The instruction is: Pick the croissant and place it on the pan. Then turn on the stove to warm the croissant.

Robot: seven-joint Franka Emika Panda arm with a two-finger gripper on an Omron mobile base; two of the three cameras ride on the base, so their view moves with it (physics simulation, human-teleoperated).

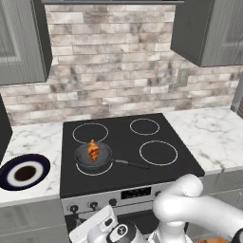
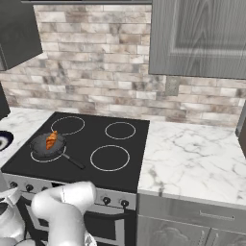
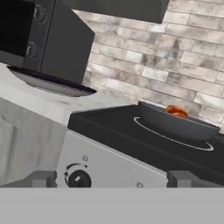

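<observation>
Two dark fingertips [image 3: 43, 178] are showing at the bottom of the hand view, standing wide apart with nothing between them; the pincer [image 3: 113, 178] is fully open and gripping nothing. It is hovering low in front of the stove [image 1: 128, 142], level with the silver front panel [image 3: 109, 168]. One small black knob [image 3: 78, 178] is sitting just above and between the tips, nearer the left one; whether anything is touching it, I cannot tell.

In the left base view the white arm [image 1: 190, 209] is bending down across the lower frame, in front of the panel and its row of knobs.

Farther back, the pan [image 1: 93, 158] is resting on the front-left burner ring [image 1: 94, 167] of the black cooktop, its thin black handle [image 1: 132, 164] pointing right toward the front-right ring [image 1: 158, 153]. The croissant [image 1: 93, 150] is lying inside the pan, near its middle, orange-brown against the dark grey. From the hand view only its top is peeking over the pan's rim.

Left of the stove, on the marble surface [image 1: 33, 142], a dark blue white-ringed plate [image 1: 23, 172] is sitting well apart from the pan. A dark microwave [image 3: 39, 39] is standing beyond the plate in the hand view.

Behind everything, a brick wall [image 1: 114, 57] is running under grey cabinets [image 1: 209, 28].
</observation>
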